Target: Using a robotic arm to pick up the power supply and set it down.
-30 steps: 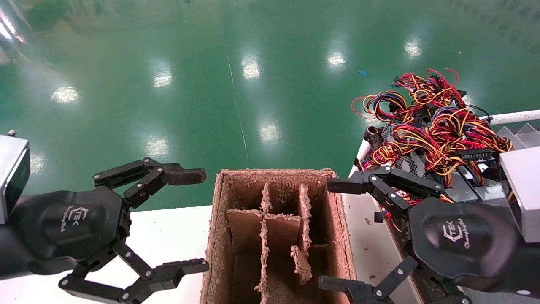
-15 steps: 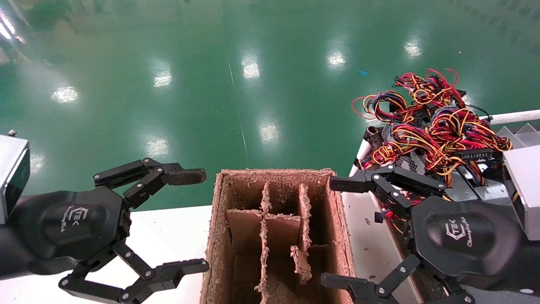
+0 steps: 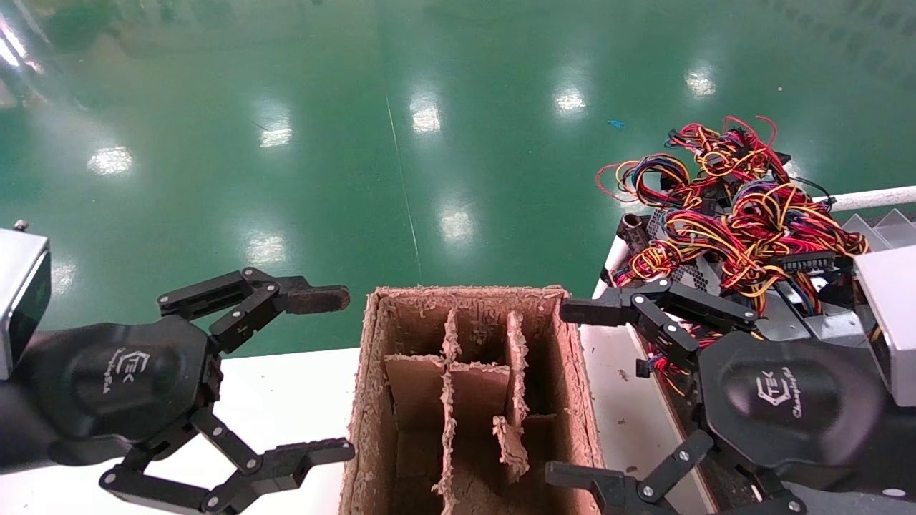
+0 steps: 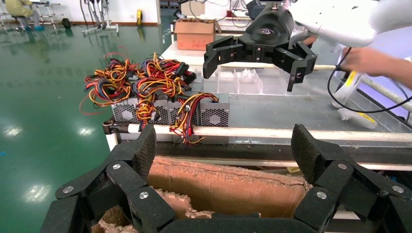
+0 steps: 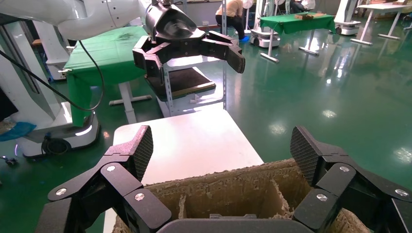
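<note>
The power supply (image 3: pixel 705 275) is one of a few grey boxes with honeycomb grilles (image 4: pixel 214 115) on the bench to the right, under a tangle of red, yellow and blue wires (image 3: pixel 730 207). My right gripper (image 3: pixel 559 392) hangs open just left of that pile, over the right wall of the cardboard box, and holds nothing. It also shows from the left wrist camera as the right gripper (image 4: pixel 256 51). My left gripper (image 3: pixel 346 373) is open and empty on the box's other side, over the white table.
A worn brown cardboard box (image 3: pixel 358 400) with dividers stands between the two grippers. A white rail (image 4: pixel 291 133) runs along the bench edge in front of the supplies. Clear plastic trays (image 3: pixel 884 225) lie behind them. A person's hand (image 4: pixel 369 60) is behind a cable near the bench.
My right gripper has shifted slightly to the right, toward the wire pile. The left gripper has not moved, and both stay open.
</note>
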